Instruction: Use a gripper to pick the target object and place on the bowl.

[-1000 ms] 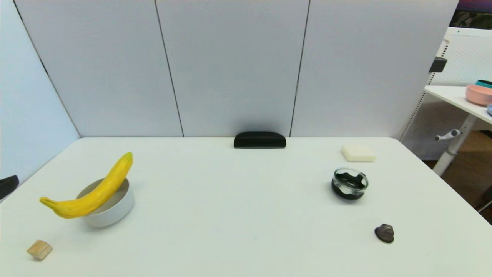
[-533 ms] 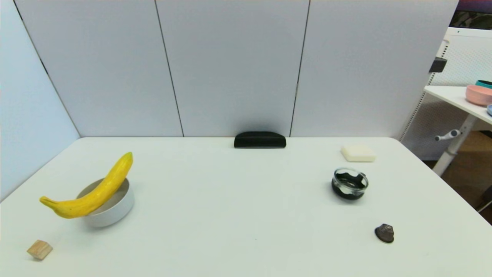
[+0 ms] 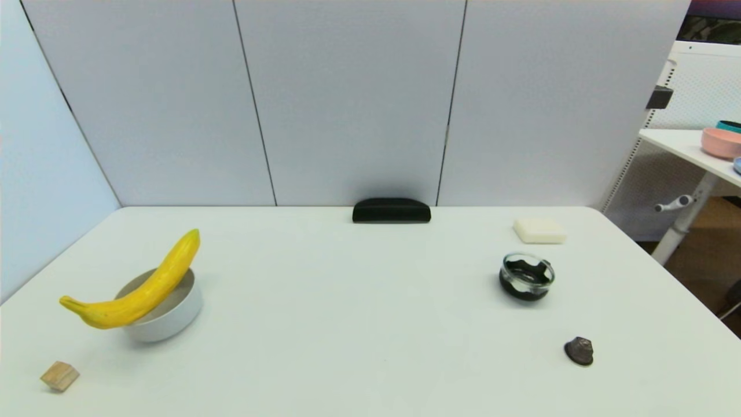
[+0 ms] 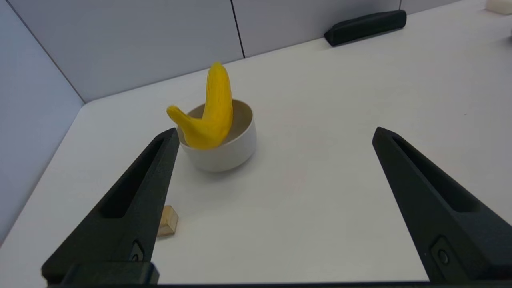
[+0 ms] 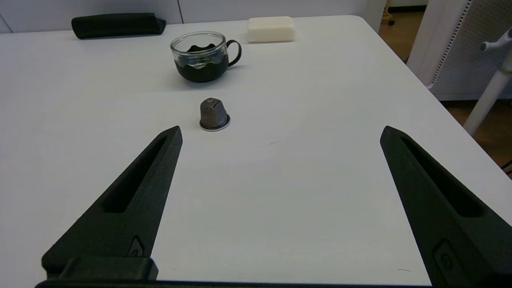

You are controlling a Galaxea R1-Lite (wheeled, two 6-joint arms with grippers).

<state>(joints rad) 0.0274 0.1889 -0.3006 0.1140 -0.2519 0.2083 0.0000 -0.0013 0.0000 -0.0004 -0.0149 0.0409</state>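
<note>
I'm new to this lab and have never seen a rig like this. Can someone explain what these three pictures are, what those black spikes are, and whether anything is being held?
It is a two-armed robot photographed by its own cameras. The wide picture comes from its head, looking down on the white table. The other two come from cameras on its wrists, and the black spikes are the fingers of each gripper.

The left gripper is open and empty, drawn back from the white bowl. The banana lies across that bowl's rim, both ends sticking out, so the placing looks done. A wooden cube sits nearby.

The right gripper is also open and empty, facing a coffee capsule, a glass cup with a dark inside, a pale block and a black case by the wall.

Nothing is held.
</note>
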